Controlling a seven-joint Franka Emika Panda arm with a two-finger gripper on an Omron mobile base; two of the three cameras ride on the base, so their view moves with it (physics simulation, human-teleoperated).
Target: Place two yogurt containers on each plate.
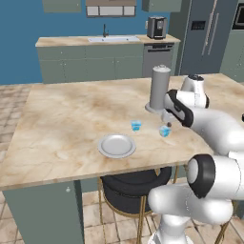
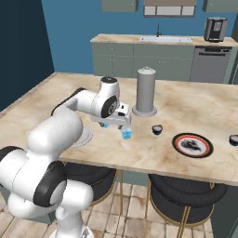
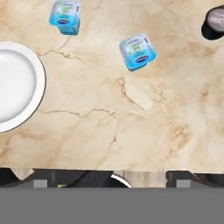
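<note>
Two light blue yogurt containers sit on the marble counter [image 1: 57,124], none on a plate: one [image 1: 136,126] lies near the silver-grey plate [image 1: 116,145], the other [image 1: 165,131] lies a little farther along. In the hand view these two cups appear from above, with printed pale lids, the first [image 3: 65,16] near the plate's white curve [image 3: 37,83] and the second [image 3: 137,51] alone on bare marble. A dark grey-black yogurt container [image 2: 157,130] stands on the counter between the blue cups and the black plate with a red rim [image 2: 192,145]; the hand view catches it at its top right corner [image 3: 214,22]. The right base view alone shows that black plate, and a second dark cup [image 2: 234,139] at its far right edge, beyond the plate. The gripper [image 2: 122,124] hangs well above the counter, not yet over either blue cup [image 2: 126,134], its jaws spread apart and grasping nothing. A tall grey canister [image 1: 159,88] stands on the counter behind the hand.
</note>
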